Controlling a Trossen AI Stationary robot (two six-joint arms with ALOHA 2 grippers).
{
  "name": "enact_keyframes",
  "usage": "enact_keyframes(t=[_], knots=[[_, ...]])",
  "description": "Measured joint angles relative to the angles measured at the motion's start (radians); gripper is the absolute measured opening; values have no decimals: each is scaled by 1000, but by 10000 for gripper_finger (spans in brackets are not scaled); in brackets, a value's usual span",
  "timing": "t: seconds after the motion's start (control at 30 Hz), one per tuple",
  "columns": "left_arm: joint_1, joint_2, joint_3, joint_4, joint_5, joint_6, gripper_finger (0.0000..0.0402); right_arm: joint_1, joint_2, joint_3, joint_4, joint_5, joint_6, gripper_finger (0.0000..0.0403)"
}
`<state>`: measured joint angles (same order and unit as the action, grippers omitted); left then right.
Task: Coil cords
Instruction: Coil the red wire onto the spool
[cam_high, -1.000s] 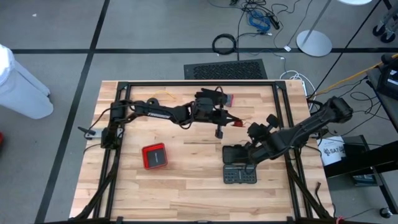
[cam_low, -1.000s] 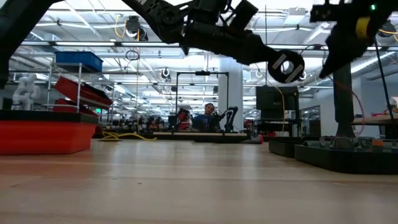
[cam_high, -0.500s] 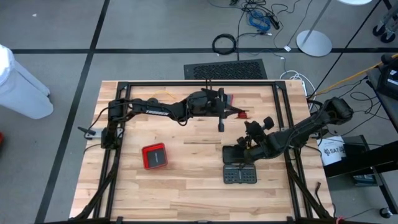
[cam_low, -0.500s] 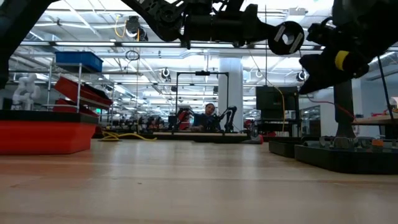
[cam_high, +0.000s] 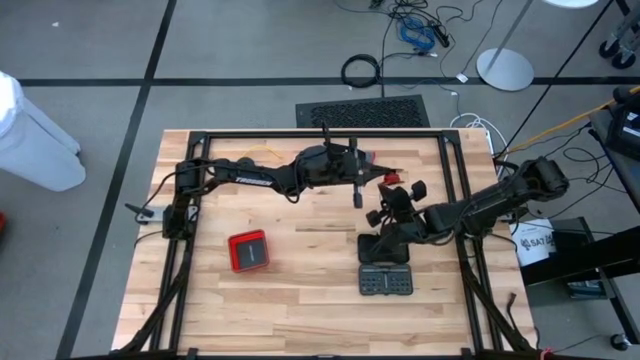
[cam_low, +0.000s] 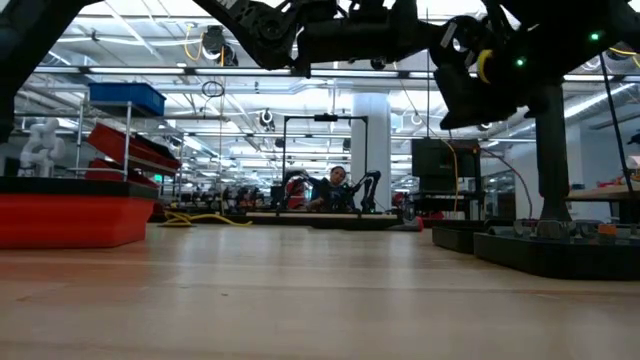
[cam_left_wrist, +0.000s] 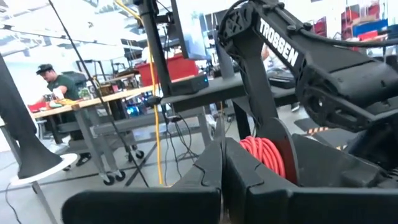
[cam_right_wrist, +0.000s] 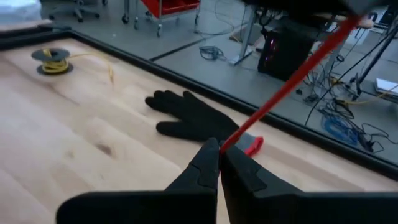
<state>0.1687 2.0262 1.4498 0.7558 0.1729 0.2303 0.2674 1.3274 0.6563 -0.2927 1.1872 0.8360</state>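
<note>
We see the right claw (cam_high: 383, 200) has swung in from near the tabletop's right frame toward the left claw (cam_high: 356, 188), and now sits just beside it. The left claw has risen. The red cord (cam_right_wrist: 292, 79) now stretches taut from the right claw.

Thin red cord (cam_right_wrist: 292, 78) stretched taut in a straight slanted line above the wooden table, one end pinched between closed dark fingers, red coil of cord (cam_left_wrist: 264, 154) bunched in neat loops.
</note>
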Motion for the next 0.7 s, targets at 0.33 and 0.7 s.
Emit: enact_keyframes(t=[0.33,0.7], knots=[[-3,-2,-56,32,-12,12,0,-11,2,-1,90,61,-24,0],[-4,-2,-104,92,-45,14,0,-17,2,-1,227,107,-151,0]])
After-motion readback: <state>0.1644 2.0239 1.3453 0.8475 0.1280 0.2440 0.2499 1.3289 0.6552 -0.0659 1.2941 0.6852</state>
